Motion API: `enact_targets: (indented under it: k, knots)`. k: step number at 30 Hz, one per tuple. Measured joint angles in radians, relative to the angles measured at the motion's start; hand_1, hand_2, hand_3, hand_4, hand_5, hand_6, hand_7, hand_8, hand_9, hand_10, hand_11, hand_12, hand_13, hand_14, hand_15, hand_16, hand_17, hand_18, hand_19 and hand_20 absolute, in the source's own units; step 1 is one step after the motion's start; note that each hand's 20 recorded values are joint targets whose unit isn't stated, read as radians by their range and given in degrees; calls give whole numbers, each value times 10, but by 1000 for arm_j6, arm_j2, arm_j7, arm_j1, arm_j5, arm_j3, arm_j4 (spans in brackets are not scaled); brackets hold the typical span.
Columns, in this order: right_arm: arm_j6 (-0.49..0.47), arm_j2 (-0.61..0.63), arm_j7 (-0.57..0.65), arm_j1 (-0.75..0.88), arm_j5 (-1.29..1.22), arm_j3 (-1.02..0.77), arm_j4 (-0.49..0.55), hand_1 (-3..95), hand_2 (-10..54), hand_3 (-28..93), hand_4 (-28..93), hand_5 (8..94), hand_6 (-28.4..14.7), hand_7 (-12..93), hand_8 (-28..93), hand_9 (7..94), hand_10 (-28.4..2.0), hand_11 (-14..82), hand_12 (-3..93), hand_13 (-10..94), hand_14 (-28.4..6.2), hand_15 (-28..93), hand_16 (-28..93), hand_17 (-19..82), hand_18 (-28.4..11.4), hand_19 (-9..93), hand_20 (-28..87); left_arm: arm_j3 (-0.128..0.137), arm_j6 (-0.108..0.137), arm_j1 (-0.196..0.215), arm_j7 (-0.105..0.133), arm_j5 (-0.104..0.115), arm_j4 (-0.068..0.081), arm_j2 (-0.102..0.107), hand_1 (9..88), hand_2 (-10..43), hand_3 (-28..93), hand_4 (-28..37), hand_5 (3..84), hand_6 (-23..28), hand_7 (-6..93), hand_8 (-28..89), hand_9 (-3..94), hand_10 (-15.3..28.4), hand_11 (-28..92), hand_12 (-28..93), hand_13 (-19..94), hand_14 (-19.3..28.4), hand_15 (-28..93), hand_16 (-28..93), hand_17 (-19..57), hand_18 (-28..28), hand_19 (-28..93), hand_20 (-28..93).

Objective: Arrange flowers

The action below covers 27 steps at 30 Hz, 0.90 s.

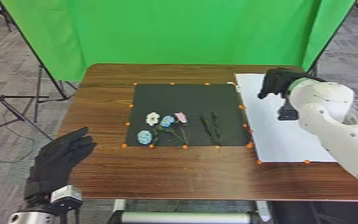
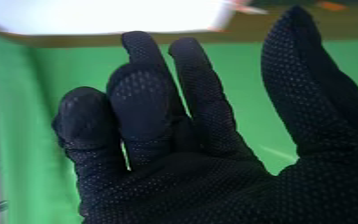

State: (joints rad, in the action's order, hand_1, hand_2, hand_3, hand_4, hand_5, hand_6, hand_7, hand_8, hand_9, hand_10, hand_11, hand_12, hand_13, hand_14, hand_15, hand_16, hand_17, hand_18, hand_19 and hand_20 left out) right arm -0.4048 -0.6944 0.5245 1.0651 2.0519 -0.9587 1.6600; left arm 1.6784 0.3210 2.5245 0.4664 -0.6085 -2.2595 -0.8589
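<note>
Black glove fabric covers both hands. Right hand [image 1: 280,80]: above the far part of the white sheet [image 1: 273,127], on the robot's right. In the wrist view its fingers [image 2: 213,95] are loosely spread, some nearly straight and others slightly bent, with the thumb [image 2: 295,90] standing well apart from them. Flowers all lie on the black mat [image 1: 171,95], which is between the two hands: to the left of the right hand and nearer the robot, and to the right of the left hand [image 1: 55,162] and farther out. Nearest the left hand is the pale blue bloom [image 1: 144,137]; beyond it sit the white bloom [image 1: 152,118], the blue bloom [image 1: 167,121] and the pink bloom [image 1: 181,117], the blue one between the other two. Thin stems run from this group back toward the robot, some crossing; which belongs to which bloom cannot be told throughout. Two dark sprigs, one [image 1: 206,129] beside the other [image 1: 216,127], lie on the right hand's side of the pink bloom, roughly parallel and apart. Left hand: over the near left part of the table [image 1: 158,175], fingers extended and held close together. Green backdrop [image 1: 175,32] stands beyond both hands.
</note>
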Motion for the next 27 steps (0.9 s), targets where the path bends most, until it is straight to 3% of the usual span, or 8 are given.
enact_targets:
  k: [10, 27]
  knots:
    - [4, 59, 79, 72, 87, -55, -37, 306, -68, 821, -283, 485, -63, 154, -106, 501, -178, 149, 161, 642, -82, 815, 160, 445, -168, 932, 297, -14, 0, -8, 0, 0, 0, -1, 270, 50, 820, -201, 443, 132, 204, -108, 387, 224, 407, 113, 255, 278, 650, -143, -95, 219, 605, 66]
    - [-39, 55, 153, 141, 81, -152, -106, 310, -75, 823, -283, 481, -59, 157, -109, 493, -178, 138, 162, 641, -83, 818, 152, 440, -172, 932, 289, -26, -4, -31, -11, -3, 3, -11, 270, 49, 820, -201, 442, 131, 205, -108, 386, 223, 408, 113, 254, 277, 650, -142, -96, 220, 605, 66]
